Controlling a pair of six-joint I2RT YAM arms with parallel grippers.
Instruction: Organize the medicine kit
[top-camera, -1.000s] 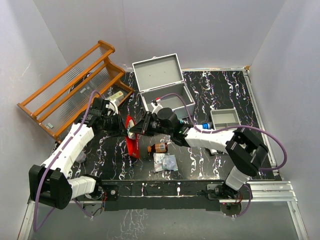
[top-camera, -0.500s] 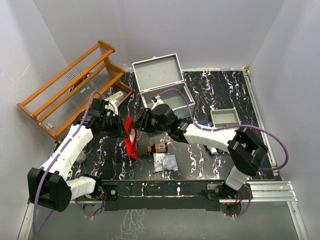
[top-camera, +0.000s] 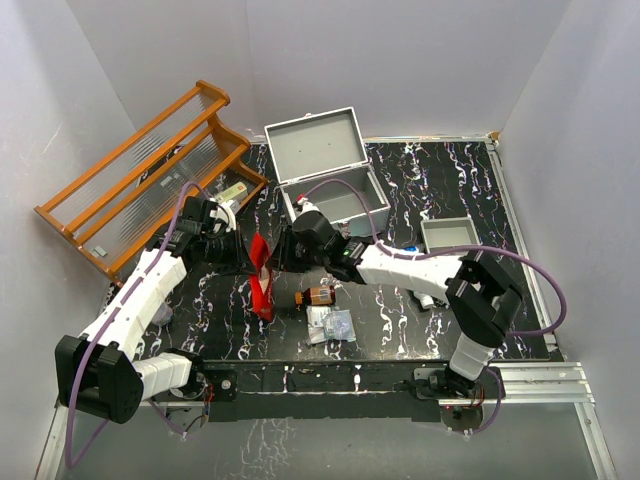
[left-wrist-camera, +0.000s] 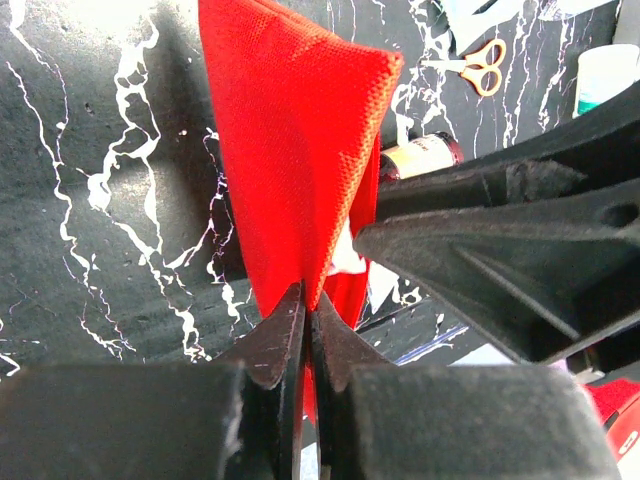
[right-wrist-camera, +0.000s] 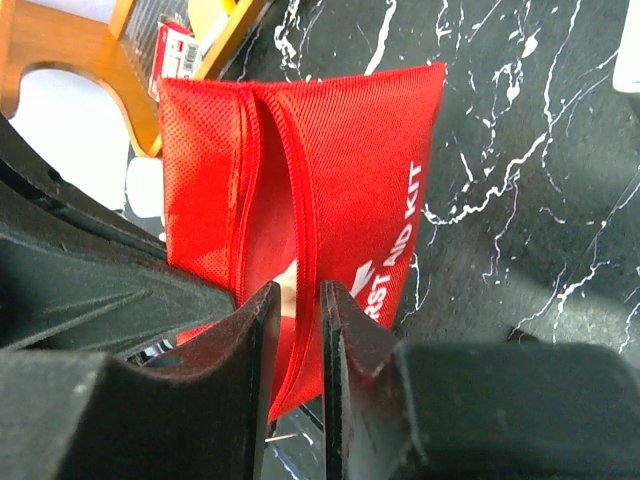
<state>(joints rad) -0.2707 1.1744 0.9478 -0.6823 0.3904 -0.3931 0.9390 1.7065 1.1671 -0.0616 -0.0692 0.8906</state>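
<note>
Pouch (top-camera: 262, 272) outside open medicine kit (top-camera: 315, 148)

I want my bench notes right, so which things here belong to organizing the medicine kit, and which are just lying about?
Job: medicine kit, red pouch gripped by left hand, brown bottle, packets.
Lying about, it seems: wooden rack, grey tray.

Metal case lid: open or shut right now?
Open. The medicine kit has its lid swung up and back, inner face toward the top camera, and the grey inside of the box shows in front of it.
</note>
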